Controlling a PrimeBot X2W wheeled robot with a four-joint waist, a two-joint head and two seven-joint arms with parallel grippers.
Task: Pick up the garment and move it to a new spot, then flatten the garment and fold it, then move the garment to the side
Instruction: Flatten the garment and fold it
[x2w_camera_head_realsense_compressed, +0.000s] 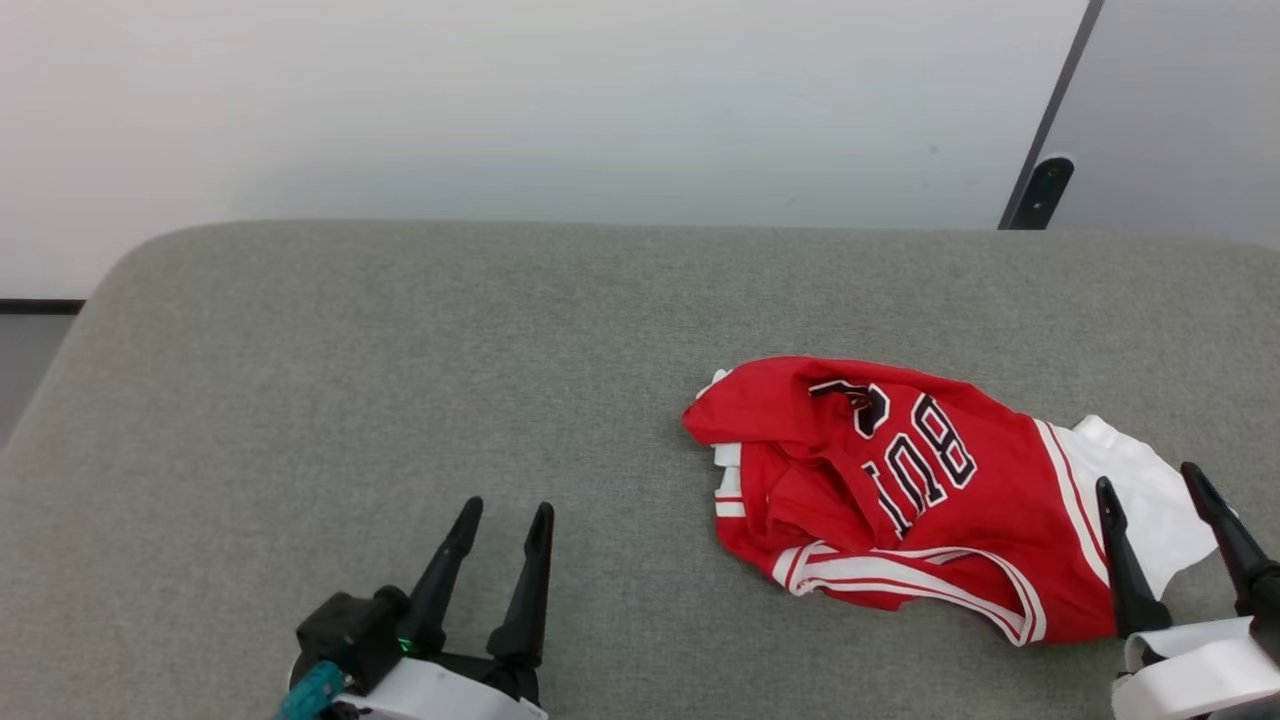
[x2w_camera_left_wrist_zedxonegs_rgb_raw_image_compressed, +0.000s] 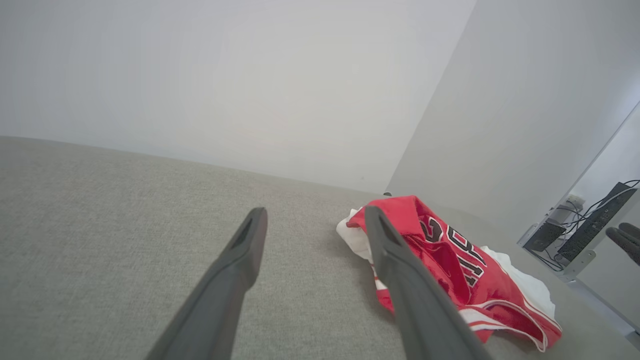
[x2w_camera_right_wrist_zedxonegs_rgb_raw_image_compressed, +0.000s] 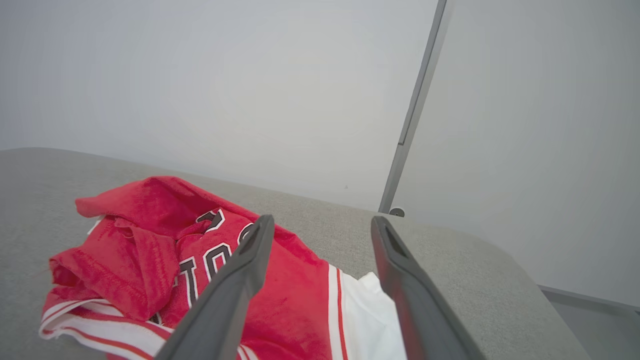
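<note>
Grey fabric surface (x2w_camera_head_realsense_compressed: 400, 350) against pale wall (x2w_camera_head_realsense_compressed: 500, 100) bears crumpled garment (x2w_camera_head_realsense_compressed: 990, 530).

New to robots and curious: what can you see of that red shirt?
The garment is a bright red jersey-style shirt of soft fabric, with white red-striped trim and black, white-outlined lettering. It lies crumpled, partly folded over itself, on the right of the grey padded surface. The open right gripper is at its white sleeve end; contact is unclear.

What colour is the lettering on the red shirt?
Black, white-outlined lettering on the red fabric jersey; clearest in head view.
</note>
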